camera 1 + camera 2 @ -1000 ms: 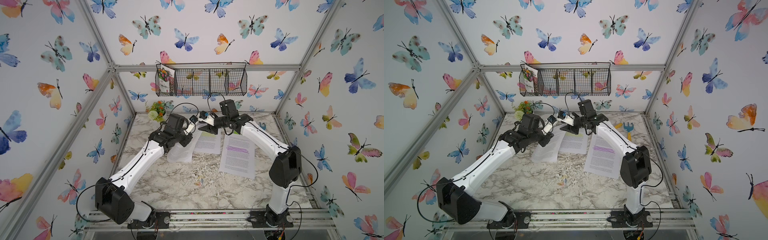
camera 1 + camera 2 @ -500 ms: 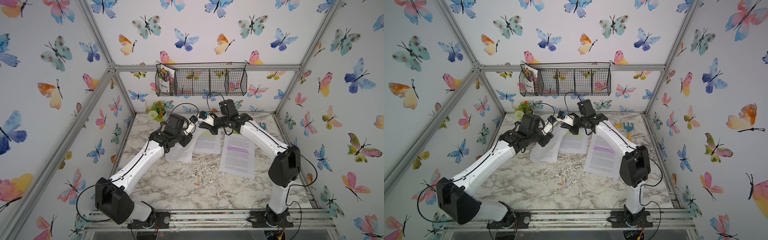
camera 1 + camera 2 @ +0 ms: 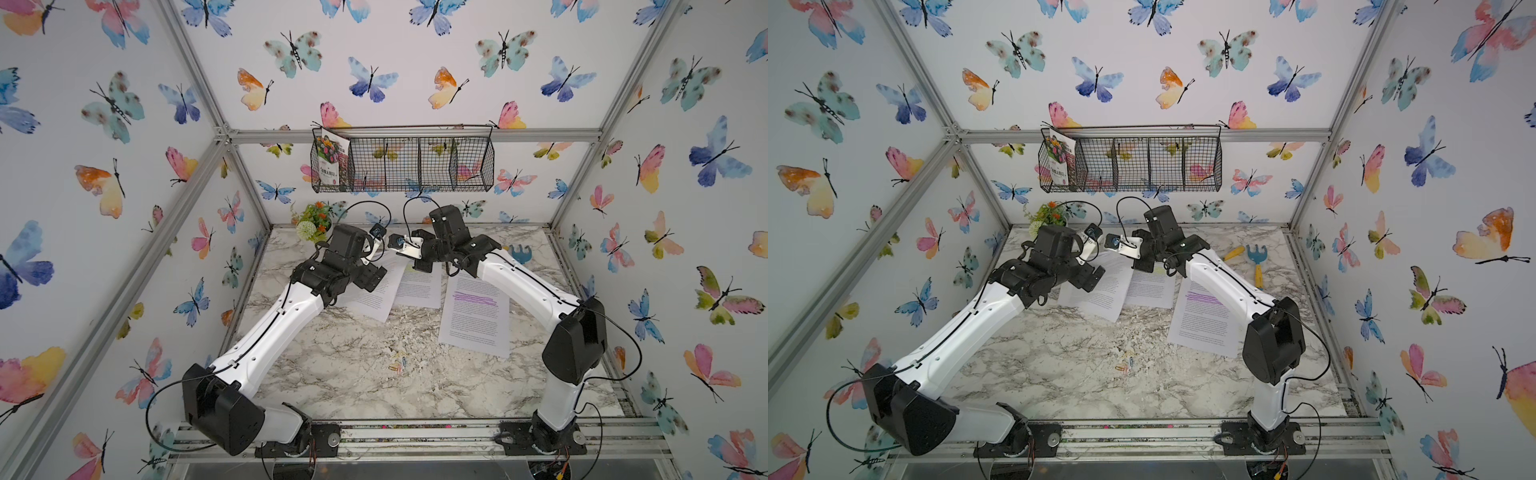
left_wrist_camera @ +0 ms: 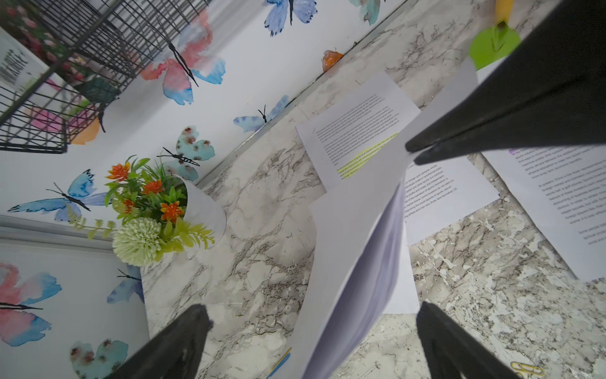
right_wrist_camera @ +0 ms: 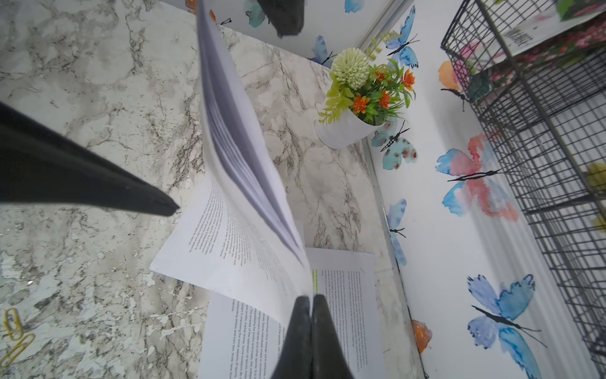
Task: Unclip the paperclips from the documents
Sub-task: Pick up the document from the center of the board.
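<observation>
Jaws of the right gripper (image 5: 310, 300) pinch a corner of the unhighlighted document (image 5: 242, 210), holding it partly above the table (image 5: 98, 98). The left gripper (image 4: 313, 313) jaws stand wide, either side of it. Loose paperclips (image 5: 14, 331) lie nearby.

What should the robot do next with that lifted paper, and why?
Probably shift the open left gripper onto the coloured streak, seemingly a clip, at the corner of the document, then close; the right gripper pinches the opposite end.
</observation>
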Controlling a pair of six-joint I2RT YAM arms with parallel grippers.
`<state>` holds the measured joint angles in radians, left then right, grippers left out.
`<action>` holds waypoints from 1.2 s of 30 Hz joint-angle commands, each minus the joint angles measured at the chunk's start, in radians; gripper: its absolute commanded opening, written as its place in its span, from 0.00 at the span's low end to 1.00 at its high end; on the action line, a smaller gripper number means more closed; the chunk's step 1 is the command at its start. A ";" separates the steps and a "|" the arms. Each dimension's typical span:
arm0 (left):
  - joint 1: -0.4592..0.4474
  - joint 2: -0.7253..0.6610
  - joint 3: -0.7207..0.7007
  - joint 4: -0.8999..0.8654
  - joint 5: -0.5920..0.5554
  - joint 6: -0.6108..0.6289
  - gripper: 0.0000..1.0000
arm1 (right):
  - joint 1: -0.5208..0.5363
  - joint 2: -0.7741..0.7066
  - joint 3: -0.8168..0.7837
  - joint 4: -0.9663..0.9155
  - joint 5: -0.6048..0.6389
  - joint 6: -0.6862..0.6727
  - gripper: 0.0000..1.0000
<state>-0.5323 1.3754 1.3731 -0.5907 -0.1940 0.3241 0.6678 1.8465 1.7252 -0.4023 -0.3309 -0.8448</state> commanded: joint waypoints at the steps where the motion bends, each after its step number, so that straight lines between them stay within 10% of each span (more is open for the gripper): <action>1: -0.003 -0.027 0.026 -0.022 -0.059 0.034 0.99 | 0.007 -0.050 -0.004 0.049 0.053 -0.038 0.02; 12: -0.056 -0.010 0.080 0.011 -0.220 0.169 0.99 | 0.043 -0.048 0.035 0.042 0.072 -0.096 0.02; 36: -0.095 -0.054 0.093 -0.120 0.058 -0.013 0.92 | 0.035 -0.161 -0.121 0.161 -0.034 -0.040 0.02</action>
<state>-0.6235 1.3655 1.4658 -0.6411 -0.1974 0.3576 0.7105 1.7145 1.6154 -0.3042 -0.2989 -0.9443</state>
